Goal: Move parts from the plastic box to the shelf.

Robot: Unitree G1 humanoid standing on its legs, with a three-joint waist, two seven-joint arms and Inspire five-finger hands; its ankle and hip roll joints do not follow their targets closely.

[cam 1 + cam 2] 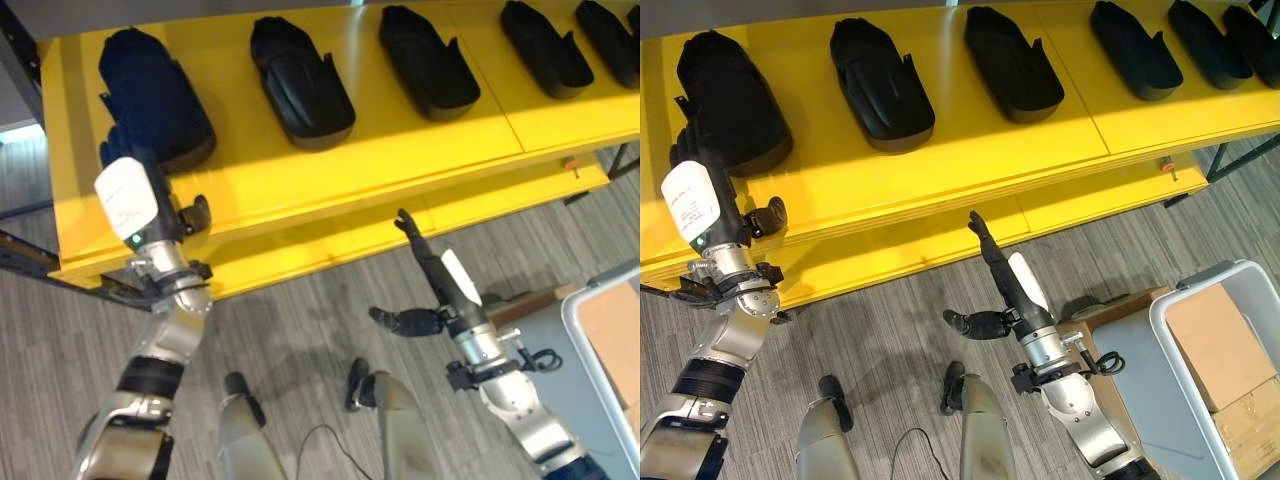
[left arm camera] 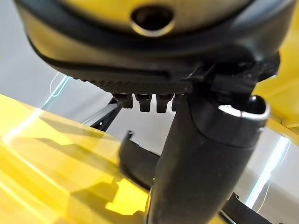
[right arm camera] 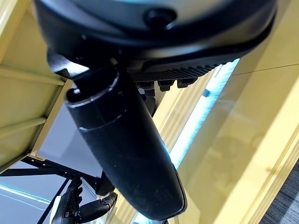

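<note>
Several black moulded parts lie in a row on the yellow shelf (image 1: pixel 300 180). The leftmost part (image 1: pixel 155 95) sits at the shelf's left end. My left hand (image 1: pixel 128 195) reaches up to this part's near edge with its fingers straight against it and its thumb (image 1: pixel 196 214) spread aside, so the hand is open. In the left wrist view the part (image 2: pixel 138 163) shows past the thumb (image 2: pixel 201 158). My right hand (image 1: pixel 425 255) is open and empty below the shelf's front edge, fingers pointing up. The plastic box (image 1: pixel 1185 300) stands at the lower right.
More black parts (image 1: pixel 300 85) (image 1: pixel 430 65) (image 1: pixel 545 50) fill the shelf to the right. A lower yellow tier (image 1: pixel 480 200) juts out under the top one. Cardboard boxes (image 1: pixel 1215 345) sit in the plastic box. A dark frame leg (image 1: pixel 30 260) stands at the left.
</note>
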